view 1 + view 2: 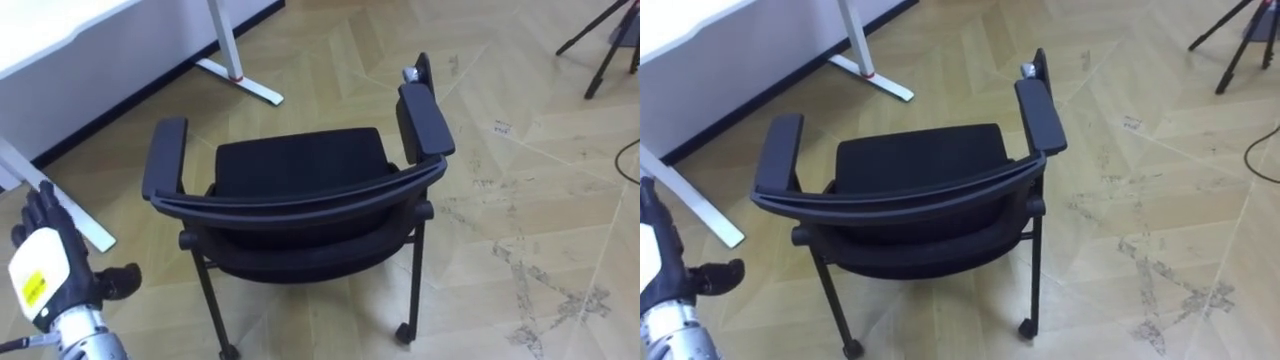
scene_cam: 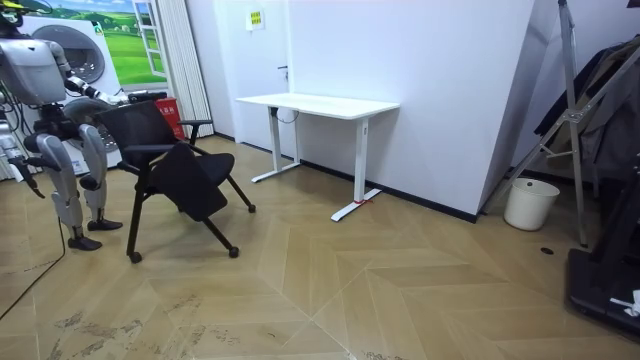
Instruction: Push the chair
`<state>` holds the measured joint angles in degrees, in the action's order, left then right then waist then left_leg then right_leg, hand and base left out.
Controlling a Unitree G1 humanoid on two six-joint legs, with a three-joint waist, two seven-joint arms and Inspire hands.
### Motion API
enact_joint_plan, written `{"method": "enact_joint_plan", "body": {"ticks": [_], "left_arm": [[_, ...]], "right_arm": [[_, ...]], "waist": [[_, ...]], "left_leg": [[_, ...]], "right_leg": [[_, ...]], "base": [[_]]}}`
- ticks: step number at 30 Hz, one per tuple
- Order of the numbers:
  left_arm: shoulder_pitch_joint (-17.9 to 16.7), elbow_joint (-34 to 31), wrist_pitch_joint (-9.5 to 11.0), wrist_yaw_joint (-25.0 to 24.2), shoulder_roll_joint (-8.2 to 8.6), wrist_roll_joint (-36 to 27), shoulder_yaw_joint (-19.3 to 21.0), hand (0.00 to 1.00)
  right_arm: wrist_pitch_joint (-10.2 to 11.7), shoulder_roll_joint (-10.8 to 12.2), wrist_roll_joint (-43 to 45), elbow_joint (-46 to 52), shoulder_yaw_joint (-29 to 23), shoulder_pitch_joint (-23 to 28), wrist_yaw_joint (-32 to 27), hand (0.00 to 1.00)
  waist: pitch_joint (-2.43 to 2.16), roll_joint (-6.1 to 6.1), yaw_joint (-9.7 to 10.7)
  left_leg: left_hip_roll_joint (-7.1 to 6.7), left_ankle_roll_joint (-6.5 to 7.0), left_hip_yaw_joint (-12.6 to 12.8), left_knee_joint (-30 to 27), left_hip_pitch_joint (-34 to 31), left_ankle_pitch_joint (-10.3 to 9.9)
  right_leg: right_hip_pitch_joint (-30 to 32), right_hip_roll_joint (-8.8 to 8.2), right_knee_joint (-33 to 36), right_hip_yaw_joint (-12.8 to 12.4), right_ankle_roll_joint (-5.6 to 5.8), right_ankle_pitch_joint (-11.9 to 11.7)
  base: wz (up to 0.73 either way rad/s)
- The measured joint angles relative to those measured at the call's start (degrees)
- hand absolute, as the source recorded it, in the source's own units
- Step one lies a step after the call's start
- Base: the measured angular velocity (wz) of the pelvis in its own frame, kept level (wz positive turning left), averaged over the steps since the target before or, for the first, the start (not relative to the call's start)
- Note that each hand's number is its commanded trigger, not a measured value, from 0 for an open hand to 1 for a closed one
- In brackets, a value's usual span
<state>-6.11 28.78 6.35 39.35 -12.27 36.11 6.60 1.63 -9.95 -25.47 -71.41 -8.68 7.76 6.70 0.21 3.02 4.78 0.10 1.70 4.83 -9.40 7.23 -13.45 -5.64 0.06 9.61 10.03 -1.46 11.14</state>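
A black chair with two padded armrests and small castors stands on the wooden floor just in front of me, its curved backrest toward me and its seat facing away. My left hand hovers low to the left of the backrest, fingers straight and thumb spread, a short gap from the chair's left armrest. In the room view I stand upright behind the chair at the room view's left. My right arm hangs at my side there, and its hand is too small to read.
A white desk on white legs stands ahead to my left, its foot near the chair's front. A dark tripod sits far right. The room view has a white bucket and a white wall behind the desk.
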Motion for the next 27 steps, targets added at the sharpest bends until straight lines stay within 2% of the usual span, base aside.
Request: {"method": "enact_joint_plan", "body": {"ticks": [6,8,12,14,19,21,23,27], "left_arm": [[0.0,-5.7,-0.2,0.0,-0.74,4.6,-0.7,0.0],[-0.5,-8.9,-0.3,-0.1,-1.97,5.7,-1.4,0.0],[-0.8,-12.5,-0.5,0.0,-2.57,9.6,-1.4,0.0],[-0.9,-15.2,-0.5,0.0,-2.91,9.9,-2.2,0.0],[-0.9,-17.0,0.0,-0.1,-2.93,11.2,-2.4,0.0],[-0.9,-17.0,0.0,-0.1,-2.93,11.3,-2.5,0.0],[-0.9,-17.0,0.0,-0.2,-2.93,11.4,-2.5,0.0],[-0.9,-16.9,-0.4,-1.2,-2.96,11.6,-3.3,0.0]], "right_arm": [[-0.3,-0.1,-0.1,-0.2,0.0,-0.3,1.3,0.0],[-0.4,-0.7,-0.1,-0.4,0.0,-0.4,2.2,0.0],[-0.4,-2.0,0.0,-2.2,0.0,-0.9,2.3,0.0],[-0.4,-2.3,0.0,-2.5,0.0,-0.9,2.2,0.0],[-0.3,-2.3,-0.5,-2.8,0.1,-1.0,2.3,0.0],[-0.3,-2.3,-1.4,-2.9,0.1,-1.0,2.3,0.0],[-0.3,-2.3,-1.4,-2.9,0.3,-1.1,2.3,0.0],[-0.4,-2.3,-2.0,-3.8,0.9,-1.2,2.2,0.0]], "waist": [[-0.07,0.0,0.2],[-0.18,0.17,0.2],[-0.43,0.57,0.3],[-0.39,0.64,0.3],[-0.27,0.53,0.3],[-0.13,0.4,0.3],[0.25,0.17,0.3],[0.36,0.15,0.1]], "left_leg": [[-0.07,0.0,-0.3,-0.2,-0.5,0.0],[-0.04,0.0,-0.3,-0.2,-0.6,0.0],[-0.03,-0.01,-0.3,-0.2,-0.6,0.0],[0.02,-0.02,-0.3,-0.2,-0.5,0.0],[0.06,-0.03,-0.3,-0.1,-0.5,0.0],[0.06,-0.03,-0.3,-0.1,-0.5,0.0],[0.04,-0.03,-0.3,-0.1,-0.5,0.0],[0.0,-0.02,-0.3,-0.1,-0.7,0.0]], "right_leg": [[0.2,-0.22,0.0,0.3,0.0,0.0],[0.4,-0.07,0.0,0.3,0.0,0.0],[0.3,-0.01,0.0,0.3,0.0,0.0],[0.2,-0.01,0.0,0.4,-0.01,0.0],[0.0,-0.04,0.0,0.7,-0.02,0.0],[0.0,-0.02,0.0,0.7,-0.02,0.0],[0.0,0.0,0.0,0.5,-0.02,0.0],[0.1,-0.02,0.0,0.5,-0.03,0.0]], "base": [[0.03],[0.0],[0.0],[0.0],[0.0],[0.0],[0.0],[0.0]]}}
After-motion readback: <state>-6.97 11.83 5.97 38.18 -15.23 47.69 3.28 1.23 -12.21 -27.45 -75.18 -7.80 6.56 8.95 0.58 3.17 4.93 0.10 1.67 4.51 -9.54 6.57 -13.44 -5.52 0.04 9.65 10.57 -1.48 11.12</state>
